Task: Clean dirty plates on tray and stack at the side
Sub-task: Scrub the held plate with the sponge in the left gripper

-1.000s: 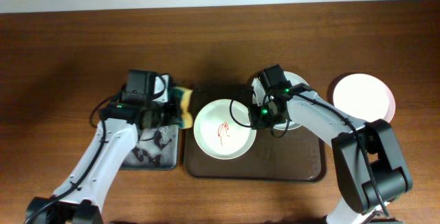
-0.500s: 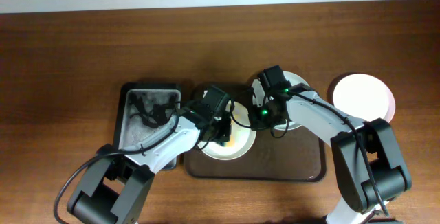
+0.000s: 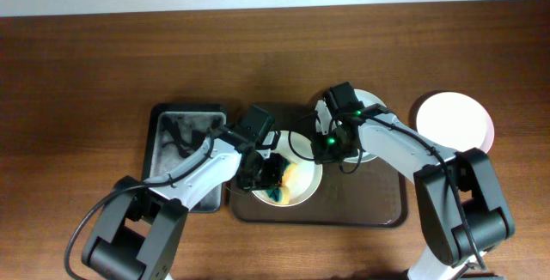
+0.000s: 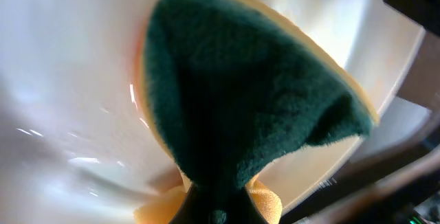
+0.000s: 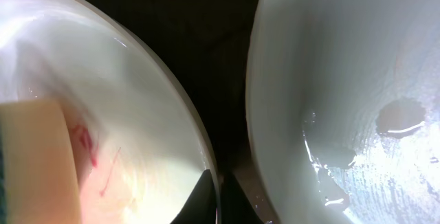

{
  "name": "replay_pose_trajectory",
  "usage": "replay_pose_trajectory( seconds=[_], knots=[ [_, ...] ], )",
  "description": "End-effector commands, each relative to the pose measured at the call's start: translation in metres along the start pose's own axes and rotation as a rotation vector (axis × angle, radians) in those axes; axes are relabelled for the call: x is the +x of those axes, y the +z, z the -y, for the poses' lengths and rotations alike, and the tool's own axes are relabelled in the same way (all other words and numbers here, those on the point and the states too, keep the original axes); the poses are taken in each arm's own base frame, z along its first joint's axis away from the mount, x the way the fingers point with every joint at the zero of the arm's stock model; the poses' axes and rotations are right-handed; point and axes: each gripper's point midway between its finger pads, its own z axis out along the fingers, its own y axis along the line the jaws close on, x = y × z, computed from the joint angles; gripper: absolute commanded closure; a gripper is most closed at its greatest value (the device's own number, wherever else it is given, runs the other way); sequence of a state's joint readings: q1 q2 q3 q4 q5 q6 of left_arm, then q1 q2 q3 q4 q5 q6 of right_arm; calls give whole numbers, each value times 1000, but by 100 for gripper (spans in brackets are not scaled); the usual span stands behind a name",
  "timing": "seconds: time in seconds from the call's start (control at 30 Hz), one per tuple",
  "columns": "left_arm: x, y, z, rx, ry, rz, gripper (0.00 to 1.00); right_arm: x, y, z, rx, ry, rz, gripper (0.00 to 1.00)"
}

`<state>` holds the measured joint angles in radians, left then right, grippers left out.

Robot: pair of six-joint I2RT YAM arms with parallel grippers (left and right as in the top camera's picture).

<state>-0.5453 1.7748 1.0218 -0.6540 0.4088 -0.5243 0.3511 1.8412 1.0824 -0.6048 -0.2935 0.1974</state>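
The left gripper (image 3: 263,171) is now working over the white round shallow plate (image 3: 306,191) at the left end of the large dark brown rectangular tray (image 3: 361,213), having swung across from the black-rimmed metal sponge tray (image 3: 156,147). The green-and-yellow sponge (image 3: 279,190) it is pinching is no longer hanging at that small tray's right edge. It is pressing on the plate's floor and covering, from overhead, most of the red scribble stain (image 5: 88,145) that was showing openly a second ago.
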Motion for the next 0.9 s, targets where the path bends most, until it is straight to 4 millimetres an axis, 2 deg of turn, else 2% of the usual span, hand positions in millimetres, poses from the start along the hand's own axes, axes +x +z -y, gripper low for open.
replay_pose_trajectory(
  seconds=[0.0,0.1,0.2,0.23,0.3,0.4,0.47,0.57,0.63,0.77,0.87],
  knots=[
    [3,6,1,21,-8,-16,100,-6,1,4,16,5,10,96],
    [-52,-3,-30,-186,-49,267,100,-5,1,4,16,6,8,96],
    [-92,-21,-41,-270,-54,469,100,-2,1,5,19,9,-4,96],
    [-94,-25,-45,-267,-70,472,100,-1,1,5,20,10,-8,96],
    [-90,-31,-39,-224,-74,448,100,0,1,5,21,12,-13,96],
    [-79,-49,-4,-69,-38,416,100,2,1,6,26,14,-20,96],
    [-75,-50,13,-44,3,425,100,2,1,5,22,14,-22,96],
    [-73,-36,27,-56,55,438,100,4,1,5,20,15,-29,96],
    [-72,-19,35,-50,78,425,100,6,1,5,21,18,-36,96],
    [-75,9,30,-56,38,398,100,10,1,6,24,22,-50,96],
    [-74,26,10,-134,17,375,100,10,1,6,24,22,-50,96]
  ],
)
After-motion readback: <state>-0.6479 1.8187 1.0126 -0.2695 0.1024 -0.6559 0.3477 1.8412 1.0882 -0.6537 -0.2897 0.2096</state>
